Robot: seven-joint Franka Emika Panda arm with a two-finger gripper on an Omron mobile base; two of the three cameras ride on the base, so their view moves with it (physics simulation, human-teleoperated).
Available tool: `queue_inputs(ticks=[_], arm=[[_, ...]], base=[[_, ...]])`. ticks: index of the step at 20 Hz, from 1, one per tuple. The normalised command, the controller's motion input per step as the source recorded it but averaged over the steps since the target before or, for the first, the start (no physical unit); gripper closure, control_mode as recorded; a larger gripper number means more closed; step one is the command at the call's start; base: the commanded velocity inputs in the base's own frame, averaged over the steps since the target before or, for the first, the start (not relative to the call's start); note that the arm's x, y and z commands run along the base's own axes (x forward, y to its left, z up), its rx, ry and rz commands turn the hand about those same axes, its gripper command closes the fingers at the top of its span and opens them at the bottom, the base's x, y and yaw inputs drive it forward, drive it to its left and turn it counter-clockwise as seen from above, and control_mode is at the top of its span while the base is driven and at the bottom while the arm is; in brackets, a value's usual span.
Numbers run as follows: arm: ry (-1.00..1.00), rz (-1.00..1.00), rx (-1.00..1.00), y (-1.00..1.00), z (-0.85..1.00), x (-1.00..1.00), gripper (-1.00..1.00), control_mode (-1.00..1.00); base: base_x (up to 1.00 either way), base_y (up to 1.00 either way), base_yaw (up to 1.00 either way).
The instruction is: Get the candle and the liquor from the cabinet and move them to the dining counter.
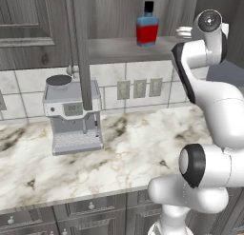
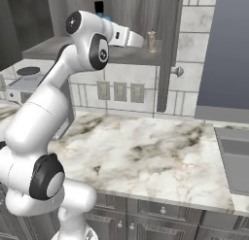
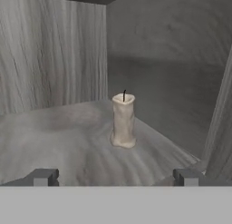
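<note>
A: Candle upright on the cabinet shelf floor, dark wick on top, back corner of the cabinet behind it. Also seen in the right base view near the shelf's right end, beside the open door's edge.

B: Touching the gripper?

A: No. Candle is ahead of the fingertips, roughly centred between them, clear gap all round. Jaws spread wide, nothing between them.

B: Liquor?

A: Same shelf, standing upright, well left of the candle. Blue upper part, red lower, black cap. In the left base view the arm's wrist reaches in to the right of the bottle, apart from it.

B: Cabinet doors?

A: One door swung open, its edge hanging down in front of the coffee machine. Another open door edge with a round knob on the right side.

B: What's below?

A: Marble worktop with the coffee machine at far left, tiled wall with three outlets, drawer units under the worktop. Sink at the right edge in the right base view.

B: Dining counter?

A: Can't tell from these views.
</note>
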Motion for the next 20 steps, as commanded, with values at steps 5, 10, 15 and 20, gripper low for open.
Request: queue_inputs(ticks=[5, 10, 15, 20], arm=[[0.00, 0.00, 0.00, 0.00, 0.00, 0.30, -1.00, -1.00], [0.00, 0.00, 0.00, -0.01, 0.00, 0.30, -1.00, -1.00], [0.00, 0.00, 0.00, -0.09, 0.00, 0.25, -1.00, -1.00], [0.00, 0.00, 0.00, -0.23, 0.00, 0.13, -1.00, -1.00]], base=[[0.00, 0.00, 0.00], [0.00, 0.00, 0.00], [0.00, 0.00, 0.00], [0.00, 0.00, 0.00]])
